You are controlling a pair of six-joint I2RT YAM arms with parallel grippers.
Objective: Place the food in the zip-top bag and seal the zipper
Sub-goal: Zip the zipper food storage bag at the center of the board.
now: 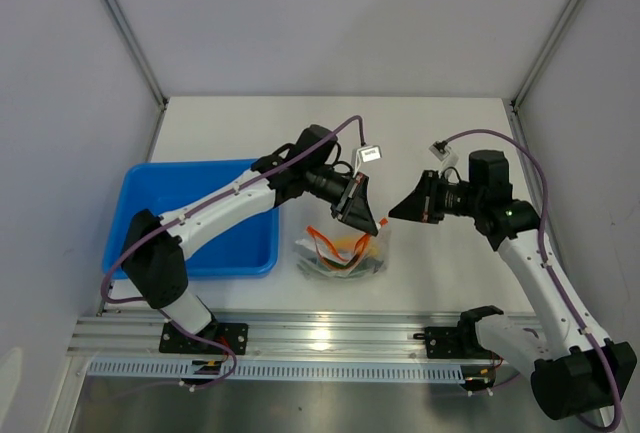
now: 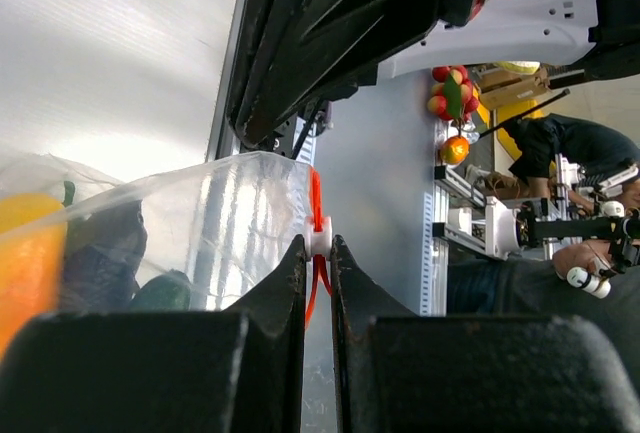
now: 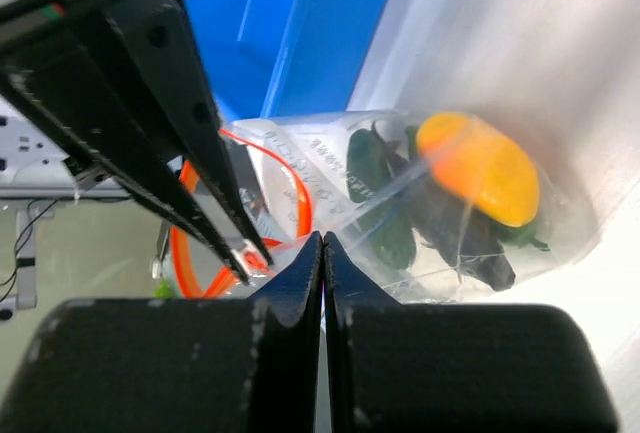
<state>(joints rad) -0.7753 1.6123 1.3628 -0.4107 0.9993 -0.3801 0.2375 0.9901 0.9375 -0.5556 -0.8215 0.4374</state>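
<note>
Zip-top bag (image 1: 342,253), food (image 3: 478,168) inside, on white table (image 1: 430,143) | left jaws clamp zipper (image 2: 316,193) | right jaws shut, empty | blue tray (image 1: 180,193) beside

I am running a robotics lab cell here, not a home or a kitchen. The white tabletop (image 1: 440,133) is boxed in by plain pale panels (image 1: 330,13), and aluminium posts (image 1: 125,28) rise from its far corners. A slotted aluminium rail (image 1: 330,328) runs along its near edge with both arm bases bolted on, and purple cables (image 1: 530,168) loop along the arms. The food (image 3: 478,168) looks like plastic toys. Through the left wrist camera I see past the cell: more slotted metal framing (image 2: 432,243), a hanging bunch of toy fruit (image 2: 452,93), and a person (image 2: 560,143) in dark clothes among other equipment.
</note>
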